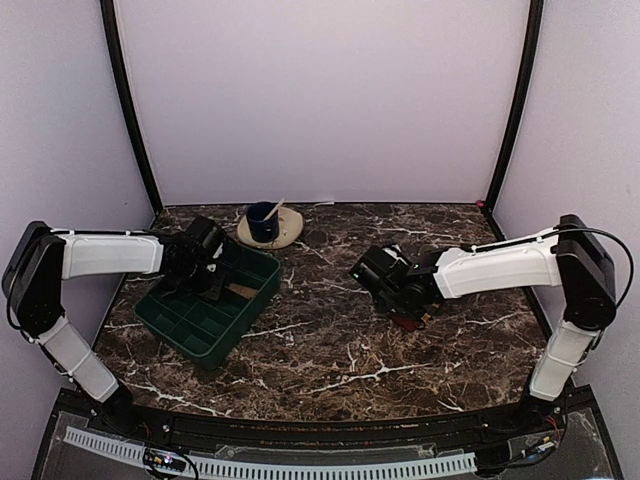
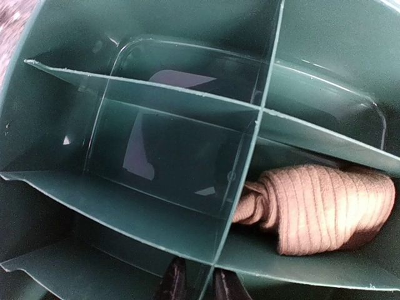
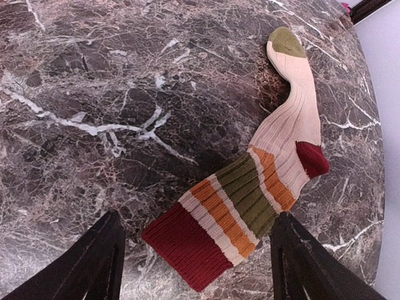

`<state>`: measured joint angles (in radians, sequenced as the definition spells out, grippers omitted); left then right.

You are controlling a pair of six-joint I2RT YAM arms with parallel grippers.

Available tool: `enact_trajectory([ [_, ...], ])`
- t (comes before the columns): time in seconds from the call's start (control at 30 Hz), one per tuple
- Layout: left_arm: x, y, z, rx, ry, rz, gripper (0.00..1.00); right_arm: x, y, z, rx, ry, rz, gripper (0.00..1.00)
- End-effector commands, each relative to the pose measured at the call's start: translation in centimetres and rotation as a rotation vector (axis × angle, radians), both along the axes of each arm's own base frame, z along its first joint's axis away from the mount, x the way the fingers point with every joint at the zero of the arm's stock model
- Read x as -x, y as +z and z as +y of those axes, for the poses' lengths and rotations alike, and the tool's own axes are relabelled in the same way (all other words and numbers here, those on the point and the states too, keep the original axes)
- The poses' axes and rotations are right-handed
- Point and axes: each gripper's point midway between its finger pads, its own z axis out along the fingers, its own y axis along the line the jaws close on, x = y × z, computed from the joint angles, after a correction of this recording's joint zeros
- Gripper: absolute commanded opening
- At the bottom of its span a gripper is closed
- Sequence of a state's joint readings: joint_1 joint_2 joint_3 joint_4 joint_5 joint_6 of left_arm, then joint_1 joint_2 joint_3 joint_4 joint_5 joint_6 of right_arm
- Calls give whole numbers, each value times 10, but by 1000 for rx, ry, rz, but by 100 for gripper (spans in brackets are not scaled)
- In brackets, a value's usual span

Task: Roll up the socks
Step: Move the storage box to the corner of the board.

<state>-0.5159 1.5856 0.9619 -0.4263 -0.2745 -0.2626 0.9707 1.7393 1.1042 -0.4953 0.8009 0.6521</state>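
The plain tan sock (image 2: pixel 319 209) lies rolled up in a compartment of the green tray (image 2: pixel 156 206), right of a divider. My left gripper (image 2: pixel 200 284) hangs over the tray with its two dark fingertips (image 2: pixel 172 281) close together, a divider line showing between them; it holds nothing that I can see. The striped sock (image 3: pixel 262 181) lies flat and unrolled on the marble table, dark red cuff nearest me. My right gripper (image 3: pixel 197 262) hovers over that cuff, open, one finger on each side and apart from the fabric. In the top view the right gripper (image 1: pixel 400 295) hides most of this sock.
The green tray (image 1: pixel 165 318) sits at the left of the table under the left gripper (image 1: pixel 205 262). Behind it stands a tan saucer (image 1: pixel 290 228) with a dark blue cup (image 1: pixel 263 220). Walls close in the table at the back and sides.
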Motion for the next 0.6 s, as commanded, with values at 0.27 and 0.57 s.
enact_trajectory([
  [0.27,9,-5,69,-56,183,73,17,8,-35,-14,-3,14,123,74],
  [0.57,-11,-2,81,-39,216,64,17,14,-60,-25,-8,-2,215,74],
])
